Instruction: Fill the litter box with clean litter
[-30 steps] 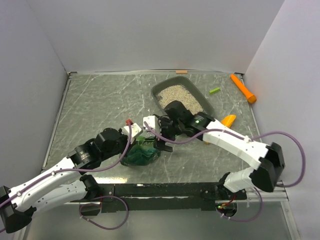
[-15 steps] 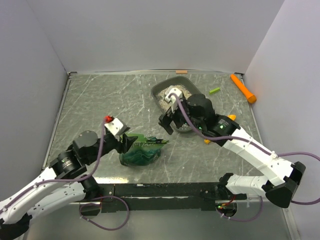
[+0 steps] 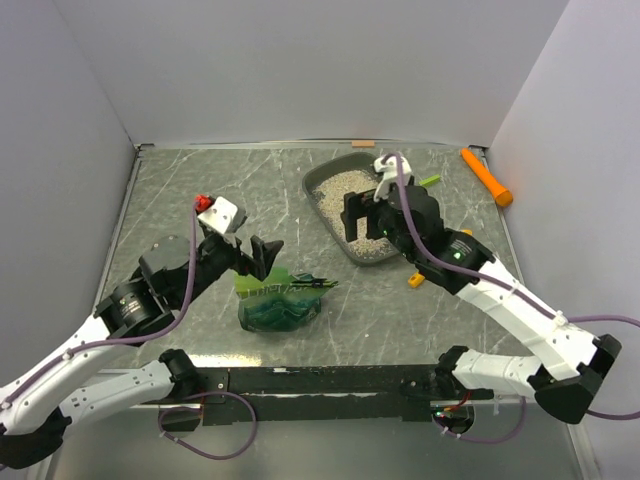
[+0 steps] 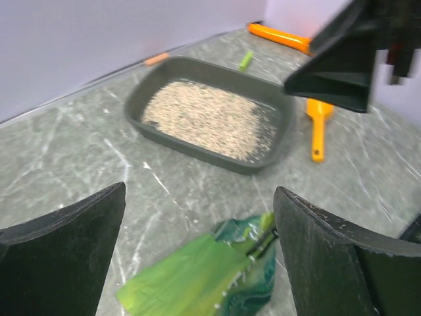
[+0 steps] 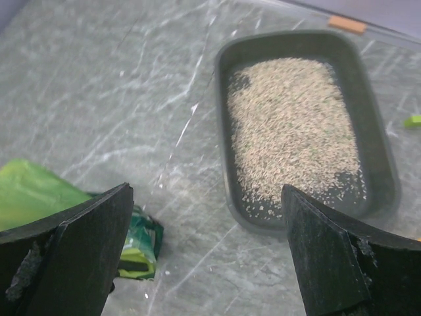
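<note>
Orange-yellow scoop [image 3: 415, 279] mostly under the right arm [image 3: 500, 297]; green bag [image 4: 191, 273] cut off at the left wrist view's bottom edge.

Crinkled green bag [image 3: 280, 300]; orange-yellow scoop [image 4: 318, 128]; orange rod [image 3: 486, 177], far right corner; small green stick [image 3: 430, 181]; tan tab [image 3: 363, 144], back edge.

Both arms read alike: left arm [image 3: 105, 350] and right arm [image 3: 505, 300], white shells with black joints. A purple cable [image 3: 404, 200] trails along each. I note a red plug [image 3: 204, 203] at the left wrist and a green light [image 3: 455, 254] on the right arm. The fingers [image 4: 62, 260] are matte black wedges.
</note>
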